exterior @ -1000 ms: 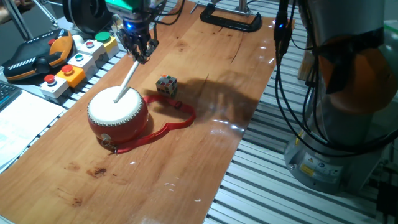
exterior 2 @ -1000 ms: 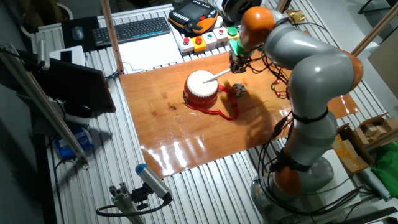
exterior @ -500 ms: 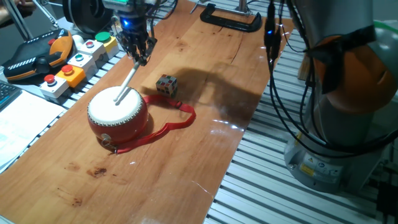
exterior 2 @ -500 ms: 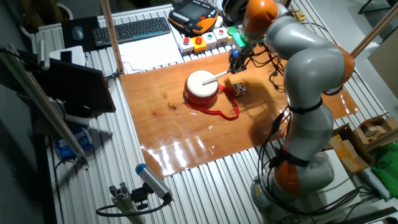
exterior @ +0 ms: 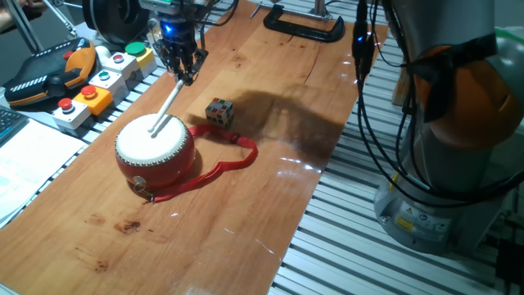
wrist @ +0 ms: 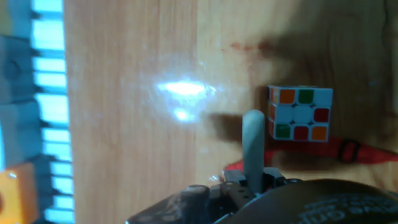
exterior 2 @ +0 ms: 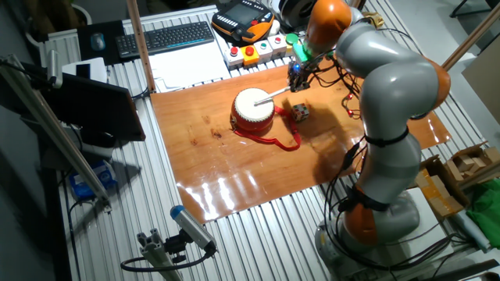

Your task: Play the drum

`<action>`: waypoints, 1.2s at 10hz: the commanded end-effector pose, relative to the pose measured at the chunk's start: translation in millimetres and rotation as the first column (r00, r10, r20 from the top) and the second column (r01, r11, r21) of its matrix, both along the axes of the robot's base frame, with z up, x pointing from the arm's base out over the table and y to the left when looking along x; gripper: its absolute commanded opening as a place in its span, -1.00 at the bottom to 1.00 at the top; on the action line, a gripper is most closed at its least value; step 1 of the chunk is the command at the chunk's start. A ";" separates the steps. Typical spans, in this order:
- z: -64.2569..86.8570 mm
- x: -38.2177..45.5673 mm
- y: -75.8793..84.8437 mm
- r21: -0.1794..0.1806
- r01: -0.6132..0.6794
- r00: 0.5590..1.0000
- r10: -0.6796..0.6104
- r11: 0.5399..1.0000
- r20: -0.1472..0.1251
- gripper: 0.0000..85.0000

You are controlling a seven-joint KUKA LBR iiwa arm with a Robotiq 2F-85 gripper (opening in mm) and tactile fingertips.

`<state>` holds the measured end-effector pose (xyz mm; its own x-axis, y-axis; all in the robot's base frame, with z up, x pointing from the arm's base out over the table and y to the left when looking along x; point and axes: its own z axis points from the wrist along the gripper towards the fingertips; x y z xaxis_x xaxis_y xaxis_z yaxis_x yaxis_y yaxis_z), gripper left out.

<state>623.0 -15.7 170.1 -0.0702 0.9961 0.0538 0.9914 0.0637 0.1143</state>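
The drum [exterior: 155, 150] is sitting on the wooden desk [exterior: 246, 205] in the left centre of one fixed view, its cream skin facing up and its long red strap [exterior: 225, 161] trailing off to the right and curling back toward the lower left of its red body. In the other fixed view the drum [exterior 2: 253, 110] is lying just above the middle of the frame, on the upper part of the desk [exterior 2: 234, 168]. The end effector [exterior: 182, 67] is hanging above and to the upper right of the drum, clamped on a pale drumstick [exterior: 167, 109] that is slanting down to the lower left, with its tip resting on the skin. In the hand view the drumstick [wrist: 253, 146] is rising from the bottom centre of the frame. A small multicoloured puzzle cube [exterior: 219, 111] is standing on the desk just to the right of the drumstick, apart from the drum and just above the strap; in the hand view the cube [wrist: 300, 113] is showing at right centre. A box of coloured push buttons [exterior: 100, 84] is lying along the upper left edge of the desk.
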 end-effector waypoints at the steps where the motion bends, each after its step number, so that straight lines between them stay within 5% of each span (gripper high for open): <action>1: 1.8 0.8 0.1 -0.051 0.009 0.999 -0.007 0.999 0.031 -0.98; 3: 2.1 1.6 0.3 -0.072 0.011 0.999 -0.008 0.997 0.034 -0.98; 4: 0.6 1.6 0.5 -0.059 0.007 1.000 -0.006 0.998 0.014 -0.98; 5: 1.4 2.1 0.9 -0.022 -0.016 0.997 0.014 1.000 -0.075 -0.98; 8: 3.9 2.6 3.7 0.062 0.011 0.988 -0.001 0.998 -0.157 -0.98; 12: 3.3 2.9 3.7 0.036 0.041 0.985 -0.035 0.999 -0.169 -0.98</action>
<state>626.0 -12.3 173.5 -0.0145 0.9954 0.0951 0.9985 0.0195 -0.0516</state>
